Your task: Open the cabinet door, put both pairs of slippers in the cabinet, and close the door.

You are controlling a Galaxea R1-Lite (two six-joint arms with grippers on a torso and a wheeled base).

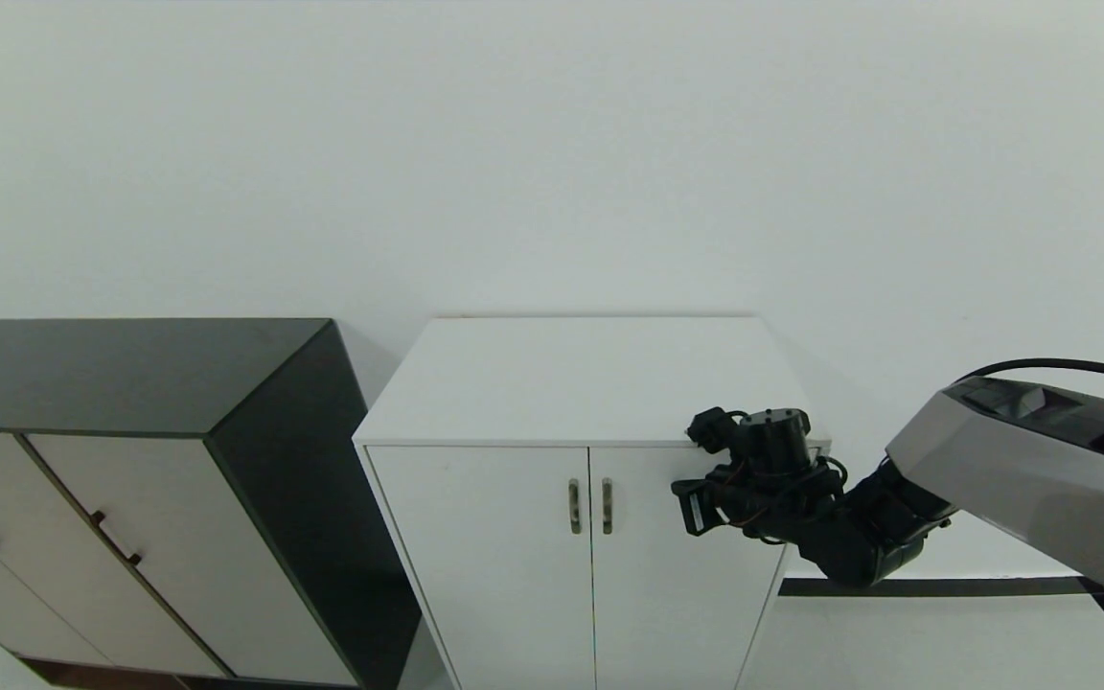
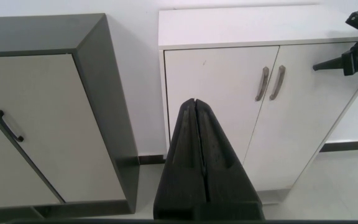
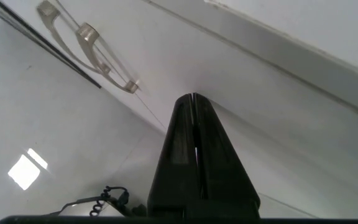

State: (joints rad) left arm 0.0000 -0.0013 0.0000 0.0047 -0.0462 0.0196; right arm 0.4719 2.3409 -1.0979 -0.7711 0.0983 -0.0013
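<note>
The white cabinet [image 1: 571,383] stands against the wall with both doors shut. Two metal handles [image 1: 590,505] sit side by side at the middle seam. My right gripper [image 1: 693,508] hangs in front of the right door, to the right of the handles and apart from them. In the right wrist view the right gripper [image 3: 193,98] is shut with nothing held, and the handles [image 3: 98,50] lie beyond its tip. My left gripper [image 2: 194,103] is shut and holds nothing; it is well back from the white cabinet [image 2: 222,81], facing the left door.
A dark-topped cabinet [image 1: 130,374] with pale doors and black handles stands close to the left of the white one, a narrow gap between them. Pale floor lies in front. A black baseboard strip [image 1: 935,586] runs along the wall at right.
</note>
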